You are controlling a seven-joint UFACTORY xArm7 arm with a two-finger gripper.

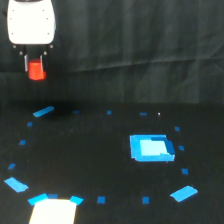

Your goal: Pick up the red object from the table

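One broad black table (100,160) fills most of the exterior view, ringed with small blue tape marks. The white gripper (35,64) body comes next in size, hanging at about eleven o'clock in the frame, well above the surface. After it, a pale rectangular patch (52,210) sits at the bottom edge near seven o'clock, and the blue square piece (150,148) lies on the table toward four o'clock.

Smallest is the red object (36,70), held between the fingers just under the white body and clear of the table; the jaws appear clamped on its sides, though the blur hides the exact contact.

By the look of it, the pick is made and the lift is already done. Holding on well calls for a steady squeeze without swinging, since the block is stubby and hangs low in the fingers, where a jolt could let it slip.
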